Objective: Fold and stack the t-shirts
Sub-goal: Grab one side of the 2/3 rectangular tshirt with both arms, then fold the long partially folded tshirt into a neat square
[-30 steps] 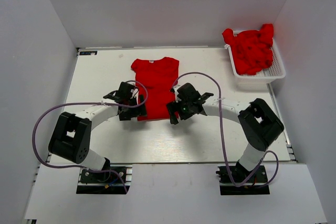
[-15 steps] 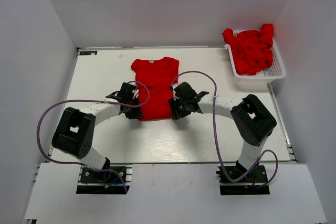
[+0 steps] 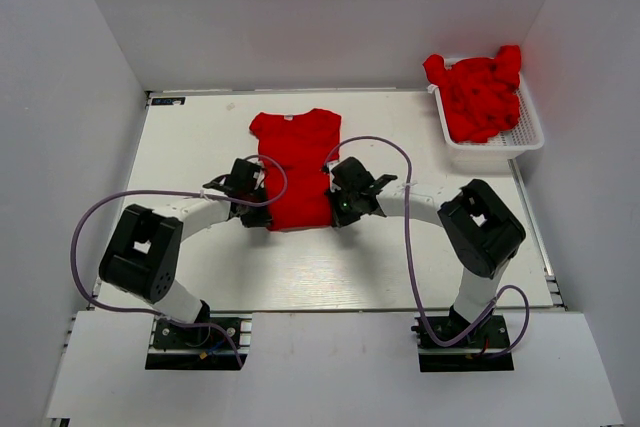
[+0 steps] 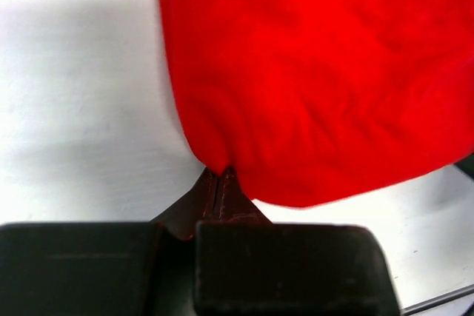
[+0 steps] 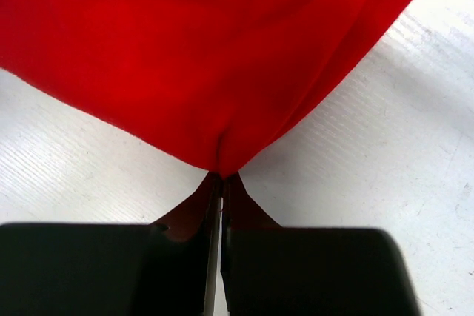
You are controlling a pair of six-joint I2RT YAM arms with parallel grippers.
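A bright red t-shirt (image 3: 296,167) lies flat on the table, neck toward the far wall, sleeves folded in. My left gripper (image 3: 262,215) is shut on its near left hem corner (image 4: 215,160). My right gripper (image 3: 337,213) is shut on the near right hem corner (image 5: 221,162). Both wrist views show the cloth pinched into a point between the closed fingertips. More red t-shirts (image 3: 480,92) lie heaped in the basket at the far right.
A white slotted basket (image 3: 528,137) stands at the table's far right corner. Grey walls close in the table (image 3: 400,257) on three sides. Purple cables loop from both arms over the table.
Both grippers have closed from open onto the shirt's near hem corners. Both grippers were already at the hem and shifted only slightly.
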